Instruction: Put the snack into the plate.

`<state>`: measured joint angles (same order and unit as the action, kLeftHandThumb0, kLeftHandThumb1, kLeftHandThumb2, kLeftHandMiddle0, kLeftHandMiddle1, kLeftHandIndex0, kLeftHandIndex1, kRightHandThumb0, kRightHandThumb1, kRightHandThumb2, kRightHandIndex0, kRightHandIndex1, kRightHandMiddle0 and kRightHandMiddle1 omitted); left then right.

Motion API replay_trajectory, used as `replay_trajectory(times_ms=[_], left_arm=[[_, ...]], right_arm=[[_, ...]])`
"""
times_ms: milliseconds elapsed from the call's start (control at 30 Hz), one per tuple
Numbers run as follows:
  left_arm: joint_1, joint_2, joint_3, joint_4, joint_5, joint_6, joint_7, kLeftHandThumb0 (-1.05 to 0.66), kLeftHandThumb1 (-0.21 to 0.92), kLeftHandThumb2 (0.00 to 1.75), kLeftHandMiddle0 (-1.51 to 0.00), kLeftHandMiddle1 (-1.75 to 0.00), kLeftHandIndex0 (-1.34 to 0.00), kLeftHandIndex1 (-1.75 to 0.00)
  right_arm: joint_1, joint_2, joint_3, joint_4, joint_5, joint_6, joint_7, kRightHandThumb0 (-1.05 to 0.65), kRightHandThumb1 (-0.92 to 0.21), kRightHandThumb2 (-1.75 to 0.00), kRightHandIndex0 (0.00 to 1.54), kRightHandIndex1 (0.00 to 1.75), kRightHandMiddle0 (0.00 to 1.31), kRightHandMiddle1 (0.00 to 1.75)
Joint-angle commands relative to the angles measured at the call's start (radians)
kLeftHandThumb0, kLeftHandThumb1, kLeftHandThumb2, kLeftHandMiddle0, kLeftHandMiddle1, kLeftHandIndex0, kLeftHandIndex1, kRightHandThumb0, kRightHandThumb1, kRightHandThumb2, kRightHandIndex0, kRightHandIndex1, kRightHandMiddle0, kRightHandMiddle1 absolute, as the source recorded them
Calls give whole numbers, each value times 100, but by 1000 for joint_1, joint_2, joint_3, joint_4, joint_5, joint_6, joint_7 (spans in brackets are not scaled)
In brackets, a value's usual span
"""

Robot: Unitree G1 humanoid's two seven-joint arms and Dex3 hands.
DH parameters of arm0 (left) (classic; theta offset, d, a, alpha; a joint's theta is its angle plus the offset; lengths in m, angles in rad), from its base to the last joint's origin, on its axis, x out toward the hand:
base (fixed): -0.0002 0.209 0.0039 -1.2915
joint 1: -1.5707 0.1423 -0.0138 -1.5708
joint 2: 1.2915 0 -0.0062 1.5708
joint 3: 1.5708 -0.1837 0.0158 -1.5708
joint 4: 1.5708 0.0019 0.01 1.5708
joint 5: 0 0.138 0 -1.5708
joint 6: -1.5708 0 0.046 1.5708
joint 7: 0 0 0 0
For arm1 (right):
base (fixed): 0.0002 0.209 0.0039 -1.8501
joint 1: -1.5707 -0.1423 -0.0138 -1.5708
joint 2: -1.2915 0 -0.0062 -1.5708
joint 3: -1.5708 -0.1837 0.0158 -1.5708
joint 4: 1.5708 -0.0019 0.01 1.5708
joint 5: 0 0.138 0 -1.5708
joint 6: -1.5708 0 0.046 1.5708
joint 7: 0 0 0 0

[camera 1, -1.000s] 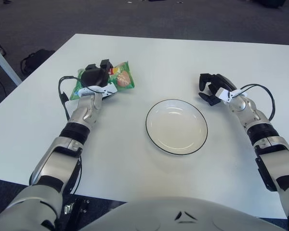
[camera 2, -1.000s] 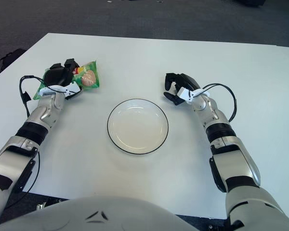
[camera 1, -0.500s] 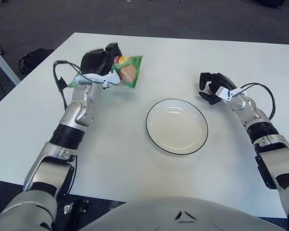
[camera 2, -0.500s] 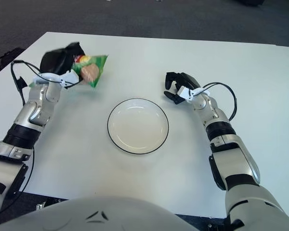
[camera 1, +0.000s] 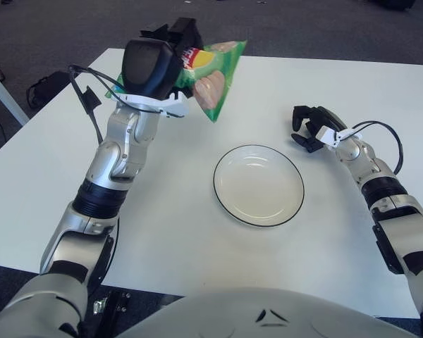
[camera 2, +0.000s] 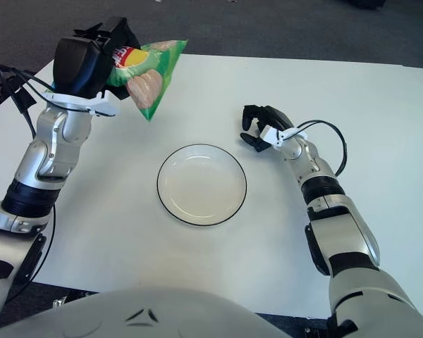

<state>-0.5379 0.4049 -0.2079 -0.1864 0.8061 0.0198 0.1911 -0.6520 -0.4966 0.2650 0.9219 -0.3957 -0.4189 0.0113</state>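
Observation:
A green snack bag (camera 1: pixel 213 76) hangs in the air above the table, up and left of the plate. My left hand (camera 1: pixel 158 62) is shut on the bag's middle and holds it well clear of the tabletop. The white plate with a dark rim (camera 1: pixel 227 202) sits empty at the table's middle. My right hand (camera 1: pixel 310 129) shows beside the plate, to its upper right, fingers curled with nothing in them.
The white table (camera 1: pixel 197 246) spreads under both arms. A black cable (camera 1: pixel 87 113) loops off my left wrist, and another cable (camera 1: pixel 386 134) loops off my right wrist. Dark floor lies beyond the far edge.
My left hand has lifted the snack bag off the table and carried it up and to the right, toward the plate. The right hand has stayed where it was.

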Motion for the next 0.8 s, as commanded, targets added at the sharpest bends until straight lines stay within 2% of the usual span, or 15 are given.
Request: replay_trajectory(times_ms=[0,267,467,667,767], left_arm=[[31,-36,-24,-39,-35,-37,-26,0,-8,175,-91,-169,-69,-175],[53,-79,-36,-113,-146,-112,-125,0,-7,175,-90,-171,-68,-175],[99,-69,-102,-165,-175,-213,-211,0,-7,175,-90,-172,-68,-175],[91,-56,-104,-135,-233,-296,-278,0,-7,175,-90,-172,-67,-175],[66,-57,-118,-83,-259,-364,-295,0,-7,175,-90,-172,-67,-175]], right_arm=[[77,21,30,63,-25,41,35,-49,-30,-133,114,175,62,175],[79,21,35,55,-33,41,30,-49,-30,-134,115,175,63,175],[83,19,42,42,-50,42,10,-49,-29,-134,117,175,63,175],[68,24,62,60,-79,52,-26,-50,-29,-135,120,175,64,175],[59,29,62,81,-79,57,-48,-50,-28,-135,120,175,64,175]])
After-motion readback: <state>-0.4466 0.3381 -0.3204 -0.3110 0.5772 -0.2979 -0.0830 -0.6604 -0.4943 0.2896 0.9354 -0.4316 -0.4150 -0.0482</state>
